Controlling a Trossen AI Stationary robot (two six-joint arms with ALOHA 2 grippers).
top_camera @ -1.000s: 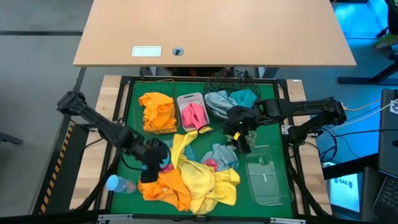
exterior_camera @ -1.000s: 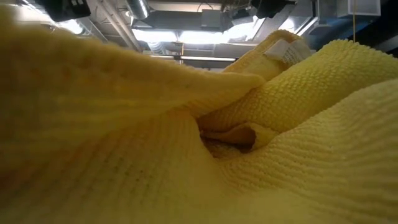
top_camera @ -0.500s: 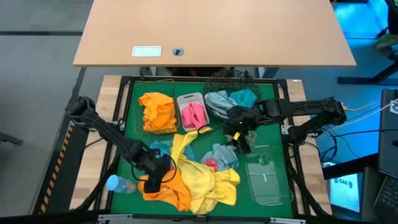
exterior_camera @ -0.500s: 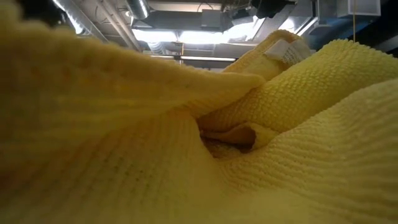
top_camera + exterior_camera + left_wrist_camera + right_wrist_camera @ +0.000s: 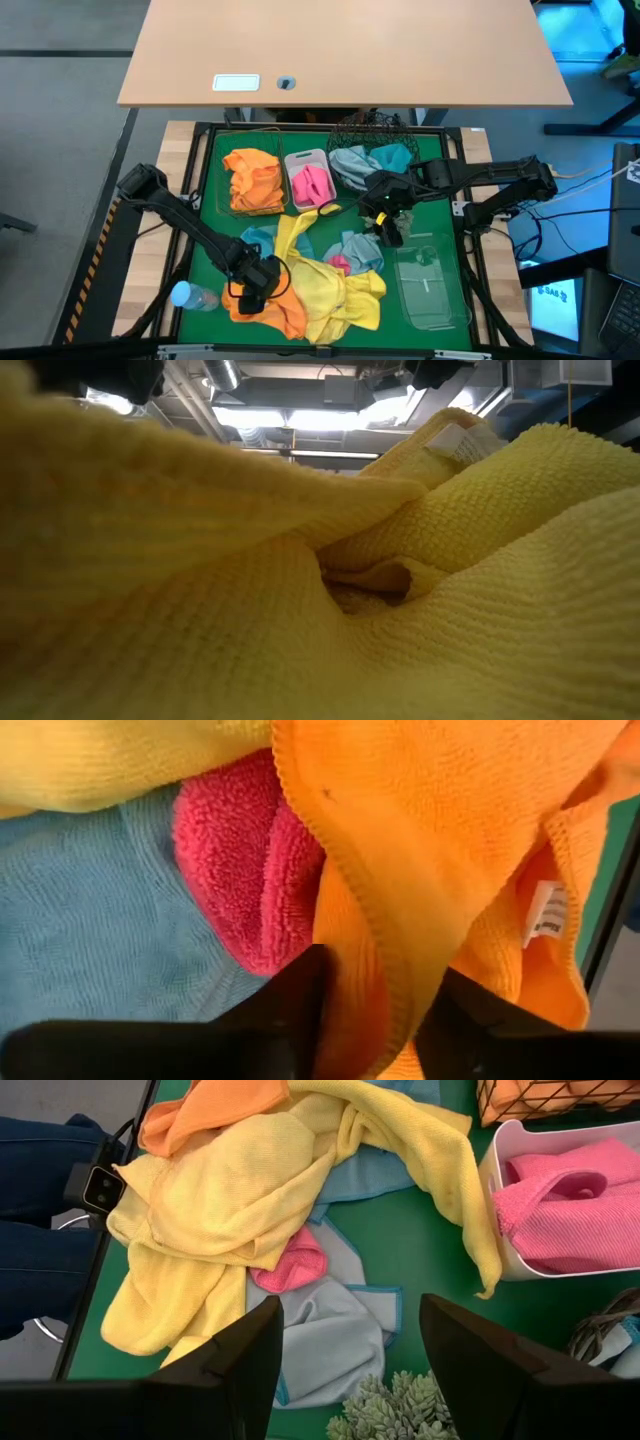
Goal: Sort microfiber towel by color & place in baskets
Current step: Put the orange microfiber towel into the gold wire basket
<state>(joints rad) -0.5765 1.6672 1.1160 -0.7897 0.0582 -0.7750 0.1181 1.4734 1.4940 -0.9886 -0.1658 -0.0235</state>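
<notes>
A pile of towels lies at the green mat's near side: yellow (image 5: 335,290), orange (image 5: 270,305), pink (image 5: 338,263) and light blue (image 5: 362,248). My left gripper (image 5: 256,283) is low over the pile's left part, open, with an orange hemmed edge (image 5: 385,970) between its fingers and a red-pink towel (image 5: 245,880) beside it. My right gripper (image 5: 386,218) hovers open in front of the round black mesh basket (image 5: 368,128). The wire-grid basket (image 5: 253,180) holds orange towels, the white tub (image 5: 308,180) pink ones. The clear tray (image 5: 430,288) lies near right. My left gripper comes from above, pointing down into the pile. Its open fingers (image 5: 300,1005) stand on either side of a fold at the orange towel's hemmed edge (image 5: 372,990) and touch the cloth. The towel lies slack on the pile.
A clear bottle with a blue cap (image 5: 190,296) lies at the mat's near left corner. A spiky grey-green plant (image 5: 392,1405) sits below my right gripper. A yellow towel (image 5: 320,580) fills the low view. A person's legs (image 5: 40,1200) show beyond the near edge.
My left gripper has moved toward the table's near edge and slightly right, going down from above the blue and pink cloth onto the orange towel at the pile's left. My right arm has kept still. The towels have not visibly shifted.
</notes>
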